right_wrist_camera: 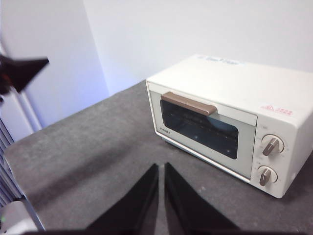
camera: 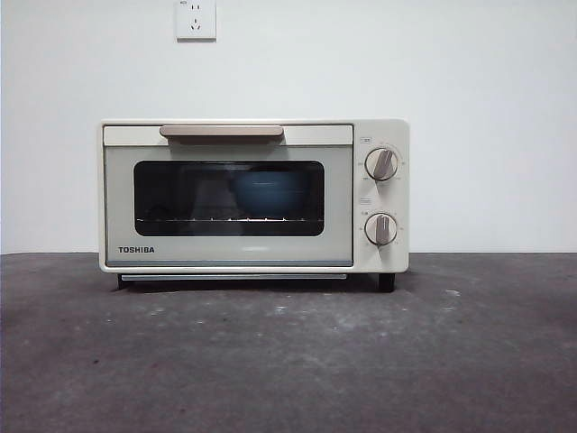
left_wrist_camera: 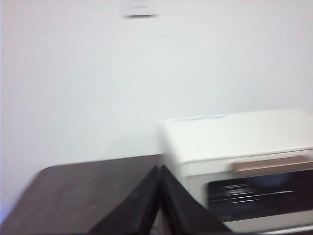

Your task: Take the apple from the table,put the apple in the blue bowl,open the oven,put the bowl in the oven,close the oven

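1. The table (camera: pixel 288 361) is dark grey with pale scuffs and runs across the whole front view below a white wall.
2. The oven (camera: pixel 252 197) stands in the middle of the table with its door shut and its beige handle (camera: pixel 222 132) across the top of the door.
3. Behind the dark window the blue bowl (camera: pixel 268 192) sits on the wire rack, right of the window's middle.
4. The apple cannot be made out through the glass.
5. Two round knobs (camera: pixel 381 164) sit one above the other on the oven's right panel.
6. The left gripper (left_wrist_camera: pixel 160 169) hangs above the table beside the oven, away from it, its jaws pressed together and holding nothing; that view is blurred.
7. The right gripper (right_wrist_camera: pixel 161 167) hangs above the table in front of the oven, apart from it, jaws closed and empty.
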Motion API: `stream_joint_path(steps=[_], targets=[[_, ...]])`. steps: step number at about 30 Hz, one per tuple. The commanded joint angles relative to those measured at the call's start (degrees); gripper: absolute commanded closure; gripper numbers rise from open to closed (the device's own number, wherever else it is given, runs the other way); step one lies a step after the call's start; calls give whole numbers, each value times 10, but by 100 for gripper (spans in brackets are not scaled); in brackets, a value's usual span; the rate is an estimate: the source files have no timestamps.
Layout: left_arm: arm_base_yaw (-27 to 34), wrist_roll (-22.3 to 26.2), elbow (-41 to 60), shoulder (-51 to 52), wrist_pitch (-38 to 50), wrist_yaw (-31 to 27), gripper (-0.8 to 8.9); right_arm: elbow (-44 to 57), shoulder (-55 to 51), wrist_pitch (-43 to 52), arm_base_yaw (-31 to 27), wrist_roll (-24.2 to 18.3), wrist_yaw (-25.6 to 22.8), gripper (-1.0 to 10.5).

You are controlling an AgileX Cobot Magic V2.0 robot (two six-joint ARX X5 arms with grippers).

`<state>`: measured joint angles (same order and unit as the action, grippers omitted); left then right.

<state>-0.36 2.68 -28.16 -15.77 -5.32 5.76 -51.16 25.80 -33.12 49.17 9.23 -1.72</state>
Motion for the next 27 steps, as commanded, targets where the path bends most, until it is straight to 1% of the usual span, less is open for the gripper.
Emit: stream_joint_path(steps=[1, 4, 6, 12, 17, 27], targets=[[16, 10, 50, 30, 16, -3, 806, -3, -5, 6, 6, -3, -2, 942], [27, 7, 106, 58, 19, -3, 806, -3, -14, 6, 6, -3, -2, 942], [27, -3, 142, 75, 19, -3, 806, -3, -19, 6, 6, -3, -2, 942], [27, -15, 221, 123, 14, -3, 806, -3, -29, 6, 6, -3, -2, 942], [27, -18, 258, 157, 6, -3, 806, -3, -31, 6, 6, -3, -2, 942], [27, -21, 278, 156, -49, -3, 806, -3, -32, 6, 6, -3, -2, 942]])
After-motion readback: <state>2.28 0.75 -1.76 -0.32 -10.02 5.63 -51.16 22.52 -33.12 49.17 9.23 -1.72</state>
